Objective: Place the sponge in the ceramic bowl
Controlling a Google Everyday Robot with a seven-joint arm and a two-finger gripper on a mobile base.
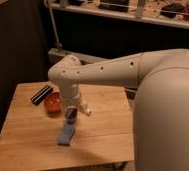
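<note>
Well, ceramic bowl (52, 103): I see it toward the far left of the table, round, glossy orange-red. Its inside shows only as a darker hollow.
Sponge (66, 135): it is outside the bowl, lying flat on the bare wood nearer to me and a little to the right. It is apart from the bowl.
Sponge shape: a small light-blue rectangular block that looks soft, lying slightly askew to the boards.
Gripper (70, 120): it points down at the end of the arm, between the bowl and the sponge and well above the table.
Gripper state: I cannot tell how wide it stands, or whether it has hold of anything.
Small round thing (71, 114): bluish with a darker face, right at the gripper. I cannot tell whether it stands on the table or belongs to the arm.
Black bar (41, 94): flat, dark and long, lying slantwise just beyond the bowl's far-left side.
Table (103, 127): pale wooden boards with visible seams and a matte top.
Arm (108, 70): a smooth off-white shell, rounded, dotted with small dark holes. It reaches in from a large curved body on the right.
</note>
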